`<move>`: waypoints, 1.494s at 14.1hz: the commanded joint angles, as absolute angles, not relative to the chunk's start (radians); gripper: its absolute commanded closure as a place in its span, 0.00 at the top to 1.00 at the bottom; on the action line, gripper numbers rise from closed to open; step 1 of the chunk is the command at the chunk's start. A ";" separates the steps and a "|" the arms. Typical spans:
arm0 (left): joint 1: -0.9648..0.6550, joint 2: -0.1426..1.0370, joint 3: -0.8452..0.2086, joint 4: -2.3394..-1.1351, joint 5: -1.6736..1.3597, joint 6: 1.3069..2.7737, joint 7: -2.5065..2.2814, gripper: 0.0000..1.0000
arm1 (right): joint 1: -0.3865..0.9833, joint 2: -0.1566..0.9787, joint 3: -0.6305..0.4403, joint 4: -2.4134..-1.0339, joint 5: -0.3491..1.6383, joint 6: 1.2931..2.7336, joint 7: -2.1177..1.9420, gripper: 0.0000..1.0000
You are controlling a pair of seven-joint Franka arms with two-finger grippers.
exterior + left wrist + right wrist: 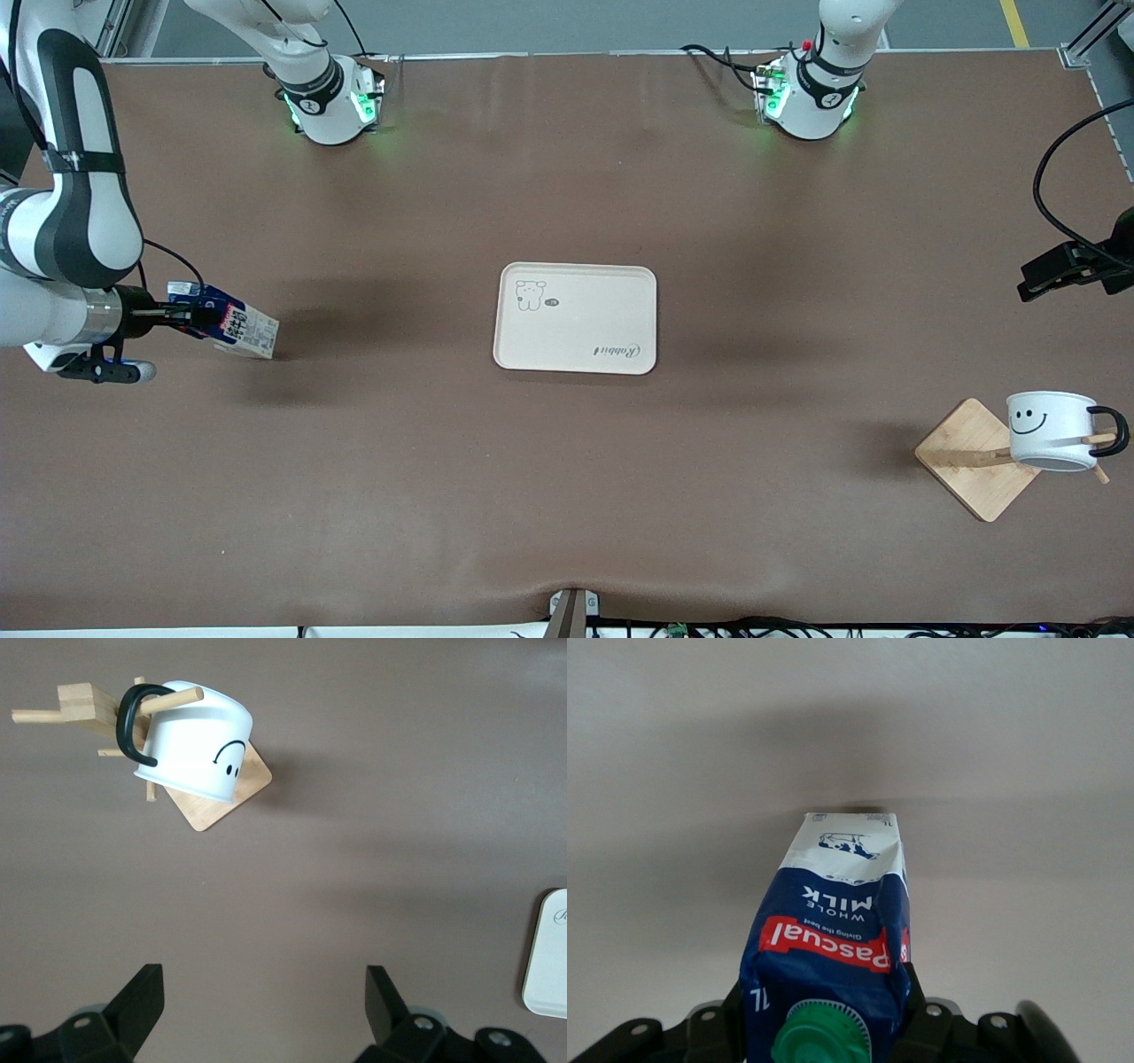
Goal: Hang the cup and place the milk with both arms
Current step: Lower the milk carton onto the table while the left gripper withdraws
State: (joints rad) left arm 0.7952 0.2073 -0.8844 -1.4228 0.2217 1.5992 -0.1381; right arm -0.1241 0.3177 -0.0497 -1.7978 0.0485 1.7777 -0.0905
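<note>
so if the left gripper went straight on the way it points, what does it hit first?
Probably only the bare brown table. The left gripper, jaws open, points down there; the white smiley mug on its wooden rack sits off-line.

One milk carton (237, 327) at nine o'clock; one white mug (1052, 429) with a smiley face, on one wooden peg rack (974, 461) at four o'clock; one cream tray (576, 317) at centre; two robot arms.
</note>
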 commanded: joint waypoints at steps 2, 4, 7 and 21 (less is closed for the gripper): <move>0.804 0.175 -0.910 -1.417 0.241 1.577 -0.140 1.00 | -0.147 0.268 -0.028 -1.894 0.012 1.822 -0.097 0.00; 0.804 0.175 -0.902 -1.417 0.227 1.577 -0.130 1.00 | -0.147 0.268 -0.028 -1.917 0.002 1.842 -0.097 0.00; 0.708 0.166 -0.806 -1.422 0.219 1.577 -0.129 1.00 | -0.147 0.271 -0.028 -1.937 0.002 1.845 -0.097 0.00; -0.011 -0.069 -0.081 -1.606 0.057 1.526 -0.127 1.00 | -0.149 0.276 -0.026 -1.953 0.002 1.855 -0.097 1.00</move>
State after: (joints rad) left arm 0.0165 -0.0293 -0.1027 -1.5649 0.0742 1.5416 -0.1370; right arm -0.1284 0.2941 -0.0452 -1.9246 0.0203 1.8412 -0.0906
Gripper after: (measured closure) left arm 0.000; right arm 0.048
